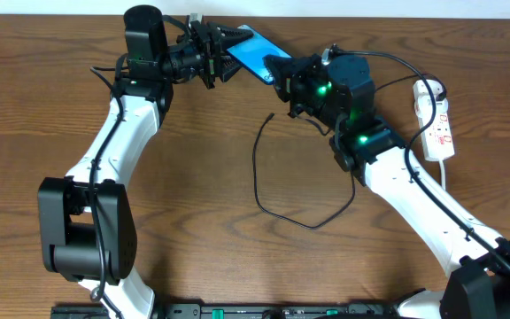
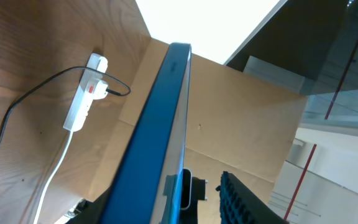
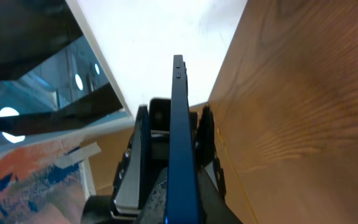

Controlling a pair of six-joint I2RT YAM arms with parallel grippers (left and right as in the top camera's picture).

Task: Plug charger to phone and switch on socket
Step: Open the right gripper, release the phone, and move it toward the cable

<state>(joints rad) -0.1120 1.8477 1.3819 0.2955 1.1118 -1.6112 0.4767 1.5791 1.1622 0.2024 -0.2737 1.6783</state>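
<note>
The phone is held up off the table at the back, its blue screen edge-on in both wrist views. My right gripper is shut on its near end, fingers pressed on both faces. My left gripper straddles the other end, open; its ribbed pad stands apart from the phone. The charger loops loose on the table, its tip lying free below the phone. The socket lies at the right, away from both grippers.
A white cord leaves the socket toward the table's front. The charger cable runs from the adapter on the socket. The table's back edge is just behind the phone.
</note>
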